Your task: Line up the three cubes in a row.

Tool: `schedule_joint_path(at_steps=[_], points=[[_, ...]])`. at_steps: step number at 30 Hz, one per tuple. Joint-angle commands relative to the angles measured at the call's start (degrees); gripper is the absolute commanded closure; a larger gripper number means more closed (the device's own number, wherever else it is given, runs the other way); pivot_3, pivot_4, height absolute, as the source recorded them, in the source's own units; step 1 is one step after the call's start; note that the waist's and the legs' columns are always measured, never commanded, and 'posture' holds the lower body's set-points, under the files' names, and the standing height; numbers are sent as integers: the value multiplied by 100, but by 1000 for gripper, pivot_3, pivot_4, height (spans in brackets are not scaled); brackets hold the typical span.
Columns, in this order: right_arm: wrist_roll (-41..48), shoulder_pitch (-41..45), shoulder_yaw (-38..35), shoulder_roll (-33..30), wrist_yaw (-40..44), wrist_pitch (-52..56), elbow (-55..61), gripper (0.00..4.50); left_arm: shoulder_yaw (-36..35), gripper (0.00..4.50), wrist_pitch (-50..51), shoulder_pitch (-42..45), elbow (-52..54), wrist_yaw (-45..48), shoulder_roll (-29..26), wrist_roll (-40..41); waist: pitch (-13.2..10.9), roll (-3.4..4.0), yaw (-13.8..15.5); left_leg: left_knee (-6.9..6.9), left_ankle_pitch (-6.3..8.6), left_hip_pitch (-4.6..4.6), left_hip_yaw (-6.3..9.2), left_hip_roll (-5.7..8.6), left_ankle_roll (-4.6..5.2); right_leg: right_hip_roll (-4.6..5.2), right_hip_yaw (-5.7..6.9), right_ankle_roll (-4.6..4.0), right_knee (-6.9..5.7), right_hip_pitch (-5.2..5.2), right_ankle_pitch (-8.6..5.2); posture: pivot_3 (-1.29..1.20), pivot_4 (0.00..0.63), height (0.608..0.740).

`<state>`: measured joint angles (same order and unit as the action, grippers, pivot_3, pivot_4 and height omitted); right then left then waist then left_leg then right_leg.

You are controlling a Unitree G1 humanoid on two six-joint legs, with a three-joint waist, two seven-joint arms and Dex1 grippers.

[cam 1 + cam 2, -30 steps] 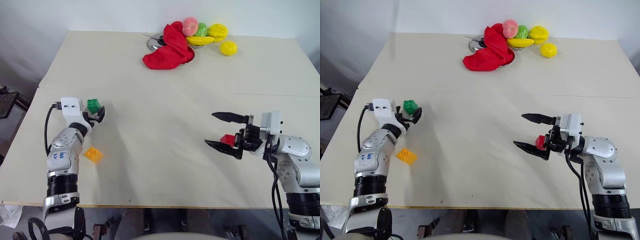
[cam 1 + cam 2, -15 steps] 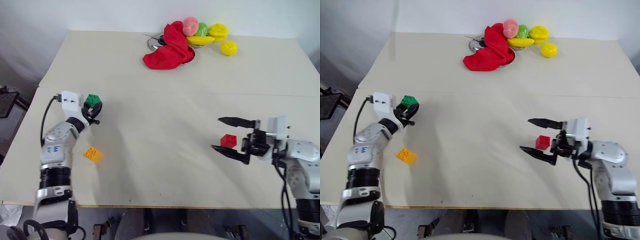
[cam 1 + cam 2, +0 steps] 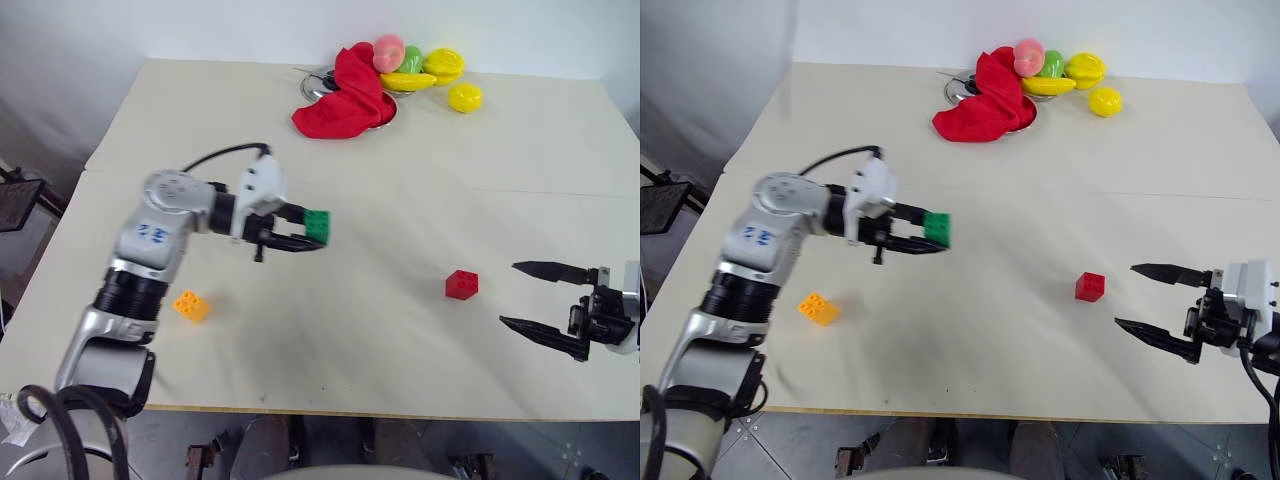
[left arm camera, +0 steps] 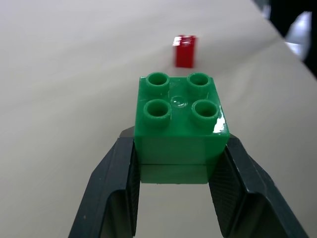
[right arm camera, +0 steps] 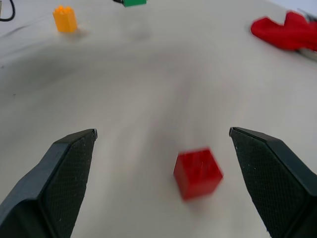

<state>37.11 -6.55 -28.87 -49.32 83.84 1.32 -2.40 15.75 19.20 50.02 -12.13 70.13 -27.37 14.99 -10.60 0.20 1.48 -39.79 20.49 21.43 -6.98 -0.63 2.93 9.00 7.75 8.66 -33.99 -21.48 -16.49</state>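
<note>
The left hand (image 3: 318,232) pinches the studded green brick (image 4: 179,118); the right hand (image 3: 518,296) is spread, empty.

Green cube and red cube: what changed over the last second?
The left claw shut on the green cube, lifted it and carried it toward the table's middle. The right claw, open, backed off the red cube, leaving it on the table. The orange cube stayed put.
</note>
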Motion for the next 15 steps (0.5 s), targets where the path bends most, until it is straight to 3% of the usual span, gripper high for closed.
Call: schedule_joint_path(at_steps=[1,7,15], points=[[25,-187,-335,59,105,-275,-88,0,495,3004,-158,216,-475,-380,650,-510,-1,-1,1,-2,0,1,-1,-1,0,-1,-2,1,3,0,1,0,150,740],[109,-744,-609,172,-32,-249,226,0,877,3004,-281,200,-960,-530,1311,-902,-1,0,-13,-3,0,2,-1,-15,-2,-10,-7,1,5,-6,1,0,150,740],[105,-1180,-891,207,-28,-285,268,0,992,3004,-1120,358,-2520,-1126,2181,-1528,-1,-1,55,-22,2,6,16,-20,4,25,-4,5,0,-3,3,0,150,740]])
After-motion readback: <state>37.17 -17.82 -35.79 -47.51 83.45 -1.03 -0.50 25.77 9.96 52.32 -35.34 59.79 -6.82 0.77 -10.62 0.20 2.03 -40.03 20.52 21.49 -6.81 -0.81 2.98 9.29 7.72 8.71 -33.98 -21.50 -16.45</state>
